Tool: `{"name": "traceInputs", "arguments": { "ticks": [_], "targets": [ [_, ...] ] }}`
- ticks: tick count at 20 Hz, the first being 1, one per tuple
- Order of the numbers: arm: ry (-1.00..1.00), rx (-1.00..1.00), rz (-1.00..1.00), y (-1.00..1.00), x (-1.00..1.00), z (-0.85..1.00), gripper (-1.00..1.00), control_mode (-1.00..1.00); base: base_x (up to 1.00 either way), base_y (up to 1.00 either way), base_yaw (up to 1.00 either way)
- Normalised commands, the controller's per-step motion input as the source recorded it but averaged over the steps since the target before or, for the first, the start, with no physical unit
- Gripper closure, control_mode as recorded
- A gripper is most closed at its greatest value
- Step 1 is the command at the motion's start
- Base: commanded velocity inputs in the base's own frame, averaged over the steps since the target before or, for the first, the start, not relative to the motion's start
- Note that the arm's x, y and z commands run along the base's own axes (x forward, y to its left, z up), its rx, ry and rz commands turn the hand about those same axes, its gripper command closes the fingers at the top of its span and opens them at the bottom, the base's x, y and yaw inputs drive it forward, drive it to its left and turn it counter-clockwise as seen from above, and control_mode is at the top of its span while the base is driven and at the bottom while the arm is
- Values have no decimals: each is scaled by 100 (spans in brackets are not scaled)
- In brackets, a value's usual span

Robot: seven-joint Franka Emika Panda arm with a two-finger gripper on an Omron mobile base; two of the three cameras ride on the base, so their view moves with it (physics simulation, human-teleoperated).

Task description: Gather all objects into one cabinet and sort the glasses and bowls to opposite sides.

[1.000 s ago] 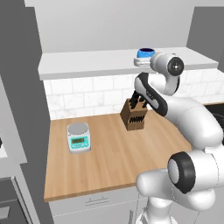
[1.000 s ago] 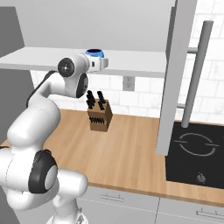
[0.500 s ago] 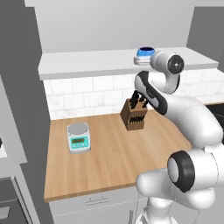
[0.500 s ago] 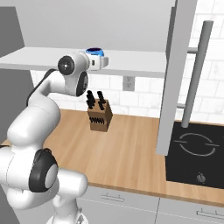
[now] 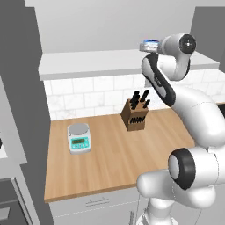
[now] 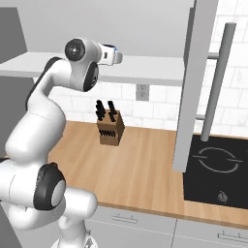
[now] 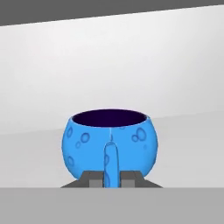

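Note:
A squat blue cup (image 7: pixel 87 140) with a dark inside faces me, one of the glasses. Its handle stands upright between my fingertips (image 7: pixel 92 178). My gripper (image 7: pixel 111 177) is shut on that handle. From the base views the blue cup (image 5: pixel 151 44) (image 6: pixel 115 56) hangs just above the cabinet's white shelf board (image 5: pixel 96 63) (image 6: pixel 145 68), with the arm reaching up to it. The cabinet door (image 6: pixel 193 82), with its long grey bar handle (image 6: pixel 218 82), stands open to the right. The bowls are out of view.
A wooden knife block (image 5: pixel 135 115) (image 6: pixel 110 128) stands on the wooden counter (image 5: pixel 110 162) below the shelf. A small kitchen scale (image 5: pixel 79 137) sits to the left. A black cooktop (image 6: pixel 218 169) lies on the right, under the open door.
The cup has risen a little off the shelf board with the hand shut on its handle. The rest of the scene is as before.

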Motion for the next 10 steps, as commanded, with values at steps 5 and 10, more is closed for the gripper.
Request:
{"name": "traceInputs", "arguments": {
  "ticks": [5, 10],
  "targets": [
    [8, 12, 0, -9, -47, 41, 100, -100, 0, 0, 0],
    [8, 4, 0, -2, -78, 1, 100, -100, 0, 0, 0]
  ]
}}
